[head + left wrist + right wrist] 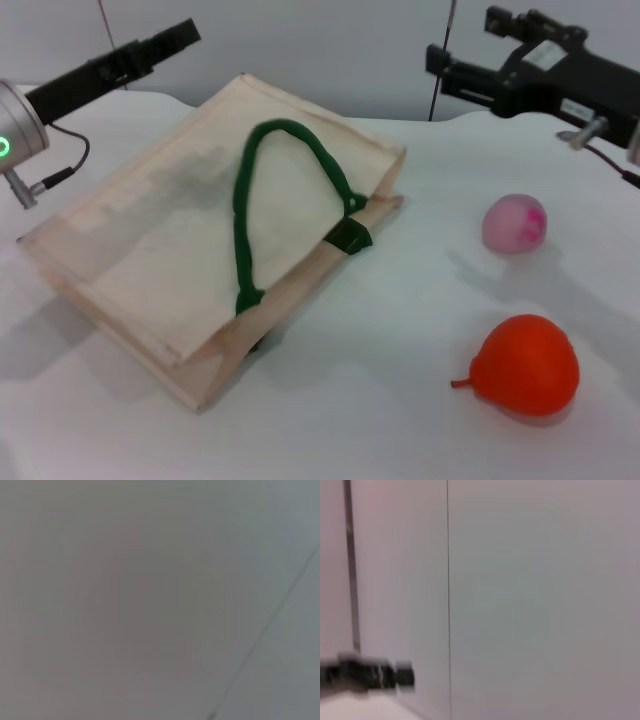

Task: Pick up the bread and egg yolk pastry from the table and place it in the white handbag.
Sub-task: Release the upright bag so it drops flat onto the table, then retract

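Note:
The white handbag (150, 250) lies flat on the white table (380, 400), left of centre, with its dark green handles (243, 200) resting on top. The bread and the egg yolk pastry are not in view. My left gripper (185, 35) is raised at the far left, above the bag's back corner. My right gripper (437, 62) is raised at the far right, pointing toward the middle. Neither gripper holds anything that I can see. The wrist views show mostly a plain wall.
A pink mottled ball (515, 222) lies right of the bag. A red-orange pear-shaped fruit (525, 365) lies at the front right. A dark arm part (370, 675) shows far off in the right wrist view.

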`<move>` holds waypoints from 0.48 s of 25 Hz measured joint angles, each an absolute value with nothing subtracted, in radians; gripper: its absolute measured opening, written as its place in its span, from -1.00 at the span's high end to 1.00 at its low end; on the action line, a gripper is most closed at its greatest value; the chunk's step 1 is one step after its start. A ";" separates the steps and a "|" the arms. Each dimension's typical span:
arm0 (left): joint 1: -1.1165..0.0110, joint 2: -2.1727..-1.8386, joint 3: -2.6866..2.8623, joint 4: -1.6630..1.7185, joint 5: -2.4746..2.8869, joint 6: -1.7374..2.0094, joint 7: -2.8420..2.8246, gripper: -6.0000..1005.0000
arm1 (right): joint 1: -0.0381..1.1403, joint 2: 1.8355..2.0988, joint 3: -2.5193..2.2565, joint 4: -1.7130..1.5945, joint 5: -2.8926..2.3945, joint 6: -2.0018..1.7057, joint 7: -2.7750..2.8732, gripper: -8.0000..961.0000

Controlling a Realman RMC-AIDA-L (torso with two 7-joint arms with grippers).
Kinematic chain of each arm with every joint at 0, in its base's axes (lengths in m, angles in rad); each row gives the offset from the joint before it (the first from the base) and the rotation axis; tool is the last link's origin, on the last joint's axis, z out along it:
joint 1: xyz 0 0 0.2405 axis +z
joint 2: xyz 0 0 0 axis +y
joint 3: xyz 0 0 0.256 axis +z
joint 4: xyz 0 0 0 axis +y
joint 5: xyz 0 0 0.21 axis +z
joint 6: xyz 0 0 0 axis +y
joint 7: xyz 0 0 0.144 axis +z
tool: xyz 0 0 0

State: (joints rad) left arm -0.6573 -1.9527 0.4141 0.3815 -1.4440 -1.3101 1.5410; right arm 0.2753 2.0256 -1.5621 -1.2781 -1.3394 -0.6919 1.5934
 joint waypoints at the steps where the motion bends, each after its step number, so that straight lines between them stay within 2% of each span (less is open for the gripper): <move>1: -0.653 -1.961 0.405 0.382 -1.453 -1.301 1.575 0.50 | 0.272 2.026 -1.543 -1.243 -1.252 -0.732 1.511 -0.84; 4: -0.628 -2.006 0.357 0.382 -1.523 -1.291 1.767 0.42 | 0.276 2.026 -1.481 -1.086 -0.987 -0.898 1.249 -0.84; 6: -0.614 -2.028 0.335 0.363 -1.585 -1.302 1.918 0.22 | 0.296 2.026 -1.444 -0.936 -0.811 -1.014 1.079 -0.84; 12: -0.587 -2.030 0.330 0.214 -1.807 -1.308 2.271 -0.33 | 0.416 2.032 -1.399 -0.441 -0.359 -1.311 0.644 -0.84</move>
State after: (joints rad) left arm -0.5865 -2.0304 0.3298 0.2135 -1.8073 -1.3081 2.2711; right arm 0.4162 2.0322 -1.3991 -0.4407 -0.3585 -1.3107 0.6437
